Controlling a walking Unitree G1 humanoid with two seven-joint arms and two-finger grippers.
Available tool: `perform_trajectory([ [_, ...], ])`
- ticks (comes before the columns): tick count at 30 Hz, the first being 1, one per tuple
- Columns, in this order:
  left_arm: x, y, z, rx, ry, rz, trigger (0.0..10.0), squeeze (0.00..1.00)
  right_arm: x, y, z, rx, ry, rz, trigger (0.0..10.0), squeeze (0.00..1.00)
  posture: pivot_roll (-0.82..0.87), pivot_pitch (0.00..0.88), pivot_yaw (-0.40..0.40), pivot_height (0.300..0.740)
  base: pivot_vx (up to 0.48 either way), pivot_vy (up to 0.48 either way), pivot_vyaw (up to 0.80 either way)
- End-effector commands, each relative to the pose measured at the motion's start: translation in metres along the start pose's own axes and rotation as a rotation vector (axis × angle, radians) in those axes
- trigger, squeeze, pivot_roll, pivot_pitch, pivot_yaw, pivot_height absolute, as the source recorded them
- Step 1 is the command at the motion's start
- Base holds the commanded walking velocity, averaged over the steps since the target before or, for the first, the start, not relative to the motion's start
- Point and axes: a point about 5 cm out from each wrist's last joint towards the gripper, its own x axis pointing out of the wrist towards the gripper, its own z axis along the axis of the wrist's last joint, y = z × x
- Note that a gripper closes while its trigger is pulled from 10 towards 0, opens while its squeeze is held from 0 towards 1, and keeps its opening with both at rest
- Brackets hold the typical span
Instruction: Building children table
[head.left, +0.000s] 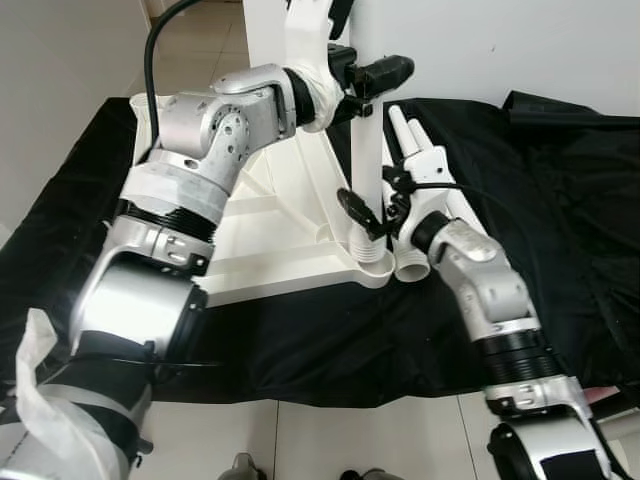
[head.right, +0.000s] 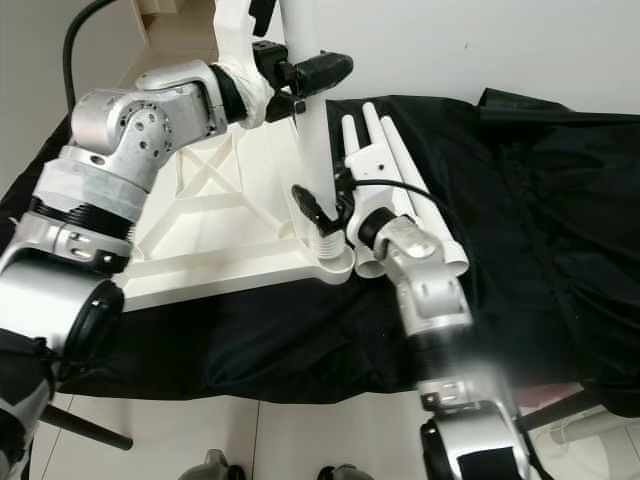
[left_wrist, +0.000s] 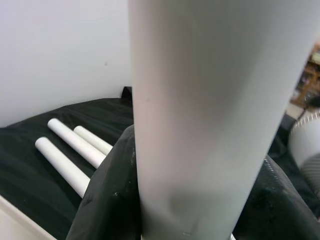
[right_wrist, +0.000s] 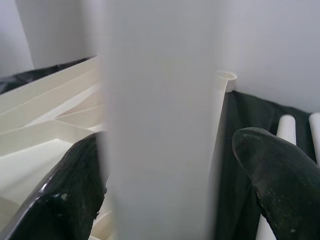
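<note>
A white table top (head.left: 270, 230) lies upside down on a black cloth (head.left: 560, 200). One white table leg (head.left: 366, 170) is held upright just above its near right corner socket (head.left: 372, 262). My left gripper (head.left: 368, 85) is shut on the leg high up, and in the left wrist view both black fingers (left_wrist: 105, 200) press against the leg (left_wrist: 210, 100). Low on the leg, just above the socket, my right gripper (head.left: 375, 212) is open around it. There one finger (right_wrist: 65, 195) touches the leg (right_wrist: 160, 125) and the other finger (right_wrist: 280, 170) stands off it.
Spare white legs (head.right: 385, 150) lie side by side on the cloth just right of the upright leg, under my right wrist. A white wall (head.left: 500, 40) rises behind the cloth. Pale floor tiles (head.left: 350, 440) run along the cloth's near edge.
</note>
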Motion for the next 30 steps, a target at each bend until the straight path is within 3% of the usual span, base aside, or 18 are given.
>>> perform_trajectory([
  [1,0.003,-0.003,0.015,0.031,-0.058,0.028,10.0,0.0,0.0,0.007,-0.007,-0.037,0.004,-0.021,10.0,0.0,-0.06,0.045,0.01,0.74,0.0,0.0,0.0],
  [6,0.005,-0.004,0.028,-0.006,-0.141,0.093,10.0,0.0,0.0,0.019,-0.016,-0.077,0.026,-0.023,10.0,0.0,-0.06,0.061,0.009,0.74,0.0,0.0,0.0],
  [12,0.006,-0.01,0.04,0.064,-0.168,0.15,10.0,0.0,0.004,0.023,-0.023,-0.122,0.048,-0.079,10.0,0.0,-0.05,0.07,0.014,0.74,0.0,0.0,0.0],
  [19,0.008,-0.014,0.04,0.089,-0.171,0.167,10.0,0.0,0.009,0.021,-0.019,-0.135,0.028,-0.154,10.0,0.0,-0.05,0.074,0.015,0.74,0.0,0.0,0.0],
  [22,0.013,-0.022,0.035,0.08,-0.168,0.153,10.0,0.0,0.017,0.014,-0.007,-0.119,-0.029,-0.234,10.0,0.0,-0.06,0.078,0.015,0.74,0.0,0.0,0.0],
  [30,0.015,-0.025,0.036,0.088,-0.166,0.154,10.0,0.0,0.025,0.006,0.003,-0.098,-0.068,-0.289,10.0,0.0,-0.05,0.08,0.015,0.74,0.0,0.0,0.0],
])
